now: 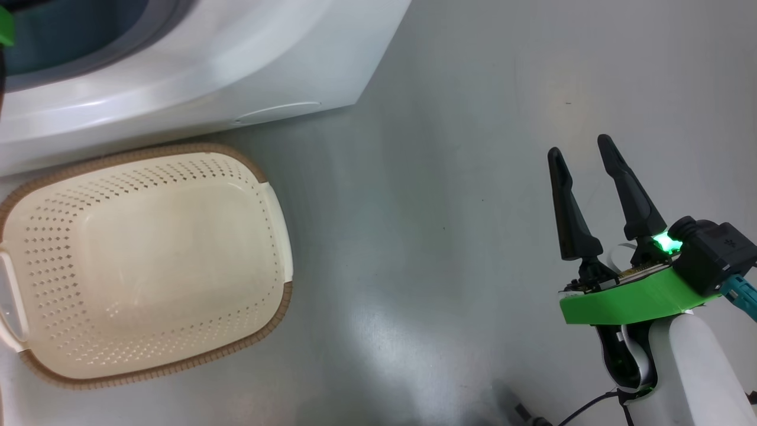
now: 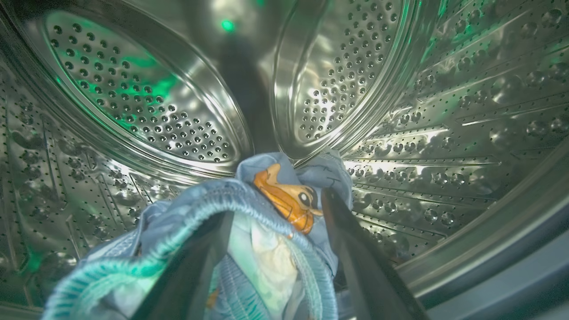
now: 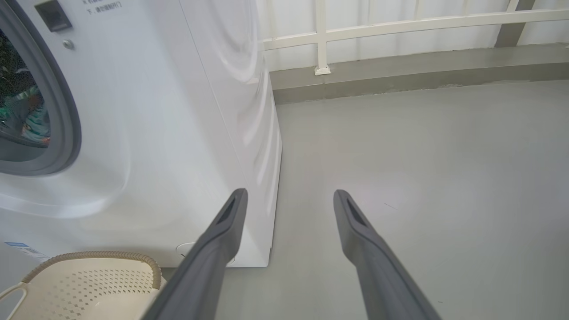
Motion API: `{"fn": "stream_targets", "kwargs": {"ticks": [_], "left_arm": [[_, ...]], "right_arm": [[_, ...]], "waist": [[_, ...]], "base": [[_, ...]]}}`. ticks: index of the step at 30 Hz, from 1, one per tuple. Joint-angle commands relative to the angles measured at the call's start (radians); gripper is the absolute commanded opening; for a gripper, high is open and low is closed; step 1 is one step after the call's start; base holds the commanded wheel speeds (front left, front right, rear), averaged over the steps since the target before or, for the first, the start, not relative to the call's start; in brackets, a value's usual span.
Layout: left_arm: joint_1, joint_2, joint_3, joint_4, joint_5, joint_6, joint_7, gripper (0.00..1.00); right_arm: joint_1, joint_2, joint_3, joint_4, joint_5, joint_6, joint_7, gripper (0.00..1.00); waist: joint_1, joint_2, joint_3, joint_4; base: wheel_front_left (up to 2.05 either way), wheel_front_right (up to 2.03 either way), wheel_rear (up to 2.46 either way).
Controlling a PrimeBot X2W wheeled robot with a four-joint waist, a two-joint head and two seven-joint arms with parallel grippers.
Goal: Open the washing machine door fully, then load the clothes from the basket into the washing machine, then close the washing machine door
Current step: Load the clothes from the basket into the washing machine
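Steel drum (image 2: 133,102) all around, left tool (image 2: 274,204) spread apart with blue clothes (image 2: 191,204) slack between, seemingly for dropping them inside washing machine (image 1: 177,71); right tool (image 1: 581,148) parked wide apart over floor (image 1: 414,236), away from bare basket (image 1: 47,248).

- washing machine (image 1: 177,71): on floor (image 1: 443,236), far left in head view.
- basket (image 1: 148,266): on floor, just before machine front, below and before its opening.
- clothes (image 2: 249,191): in drum (image 2: 444,133), bunched between and over fingers of left gripper (image 2: 276,205); gripper itself inside drum, fingers spread.
- right gripper (image 1: 579,147): above floor, well right of basket and machine, fingers apart.
- railing (image 3: 320,35): on raised kerb (image 3: 400,75), behind machine, along far edge of floor.
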Motion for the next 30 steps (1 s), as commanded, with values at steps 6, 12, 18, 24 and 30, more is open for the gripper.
{"fn": "stream_targets", "kwargs": {"ticks": [6, 12, 18, 24, 30], "left_arm": [[0.019, 0.048, -0.017, 0.021, -0.051, -0.002, -0.005, 1.00], [0.038, 0.049, -0.026, 0.018, -0.065, -0.002, -0.005, 1.00], [0.052, 0.051, -0.026, 0.030, -0.080, -0.002, -0.005, 1.00], [0.076, 0.045, -0.036, 0.030, -0.093, -0.002, -0.005, 1.00], [0.109, 0.044, -0.042, 0.006, -0.106, -0.002, -0.005, 1.00]], "right_arm": [[0.017, -0.007, 0.017, -0.023, 0.001, 0.008, -0.007, 1.00], [0.020, -0.014, 0.011, -0.026, 0.000, 0.008, -0.007, 1.00], [0.021, -0.016, 0.009, -0.024, -0.001, 0.008, -0.007, 1.00], [0.030, -0.019, 0.003, -0.025, -0.002, 0.008, -0.007, 1.00], [0.034, -0.019, 0.000, -0.025, -0.004, 0.008, -0.007, 1.00]], "waist": [[0.0000, 0.0000, -0.004, 0.012], [0.0000, 0.0000, -0.008, 0.026], [0.0000, 0.0000, -0.017, 0.037], [0.0000, 0.0000, -0.029, 0.049], [0.0000, 0.0000, -0.042, 0.058]], "base": [[0.00, 0.00, 0.00], [0.00, 0.00, 0.00], [0.00, 0.00, 0.00], [0.00, 0.00, 0.00], [0.00, 0.00, 0.00]]}}
